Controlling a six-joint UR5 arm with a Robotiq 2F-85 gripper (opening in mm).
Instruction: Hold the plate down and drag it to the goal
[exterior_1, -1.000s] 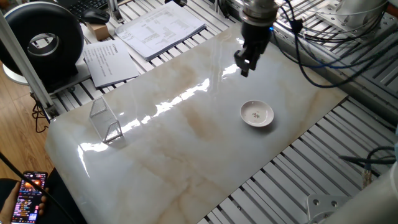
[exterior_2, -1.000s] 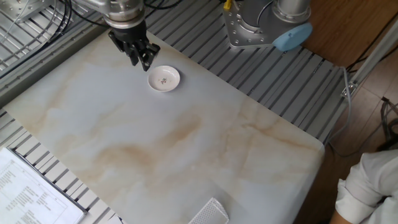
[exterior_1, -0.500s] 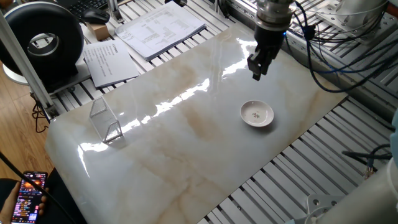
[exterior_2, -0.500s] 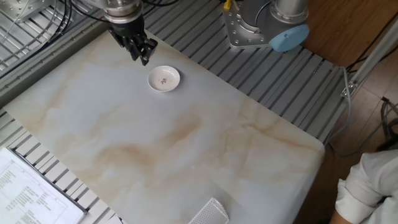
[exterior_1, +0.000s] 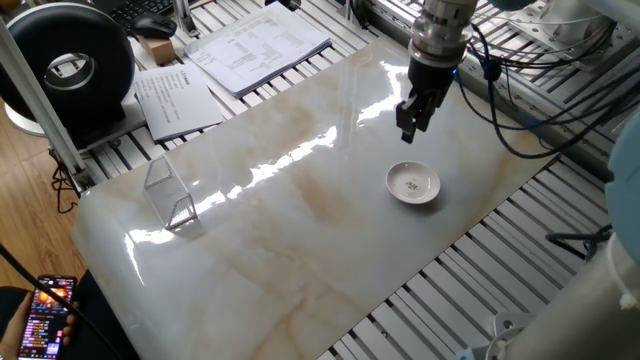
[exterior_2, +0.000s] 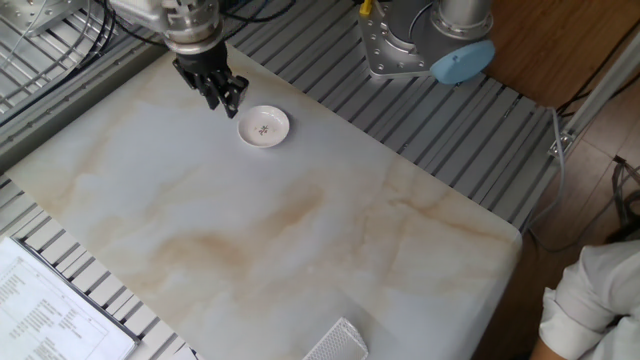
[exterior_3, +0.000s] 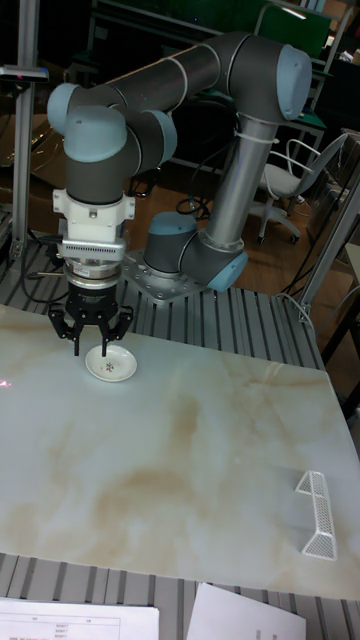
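The plate (exterior_1: 413, 184) is a small white dish with a grey speck in its centre, lying flat on the marble tabletop (exterior_1: 300, 230) near the far right edge. It shows too in the other fixed view (exterior_2: 264, 127) and the tall fixed view (exterior_3: 110, 366). My gripper (exterior_1: 408, 130) points straight down just beyond the plate's rim, a little above the tabletop. In the other fixed view the gripper (exterior_2: 225, 103) stands up-left of the plate, apart from it. In the tall view the gripper (exterior_3: 92, 348) has its fingers spread, with nothing between them.
A small clear mesh stand (exterior_1: 170, 195) sits near the opposite end of the tabletop (exterior_3: 318, 515). Papers (exterior_1: 255, 45) and a black round device (exterior_1: 70, 60) lie off the slab. The robot base (exterior_2: 420, 40) is on the slatted frame beside the plate.
My gripper shifted sideways over the last second and has come lower, closer to the plate's rim. The plate has not moved.
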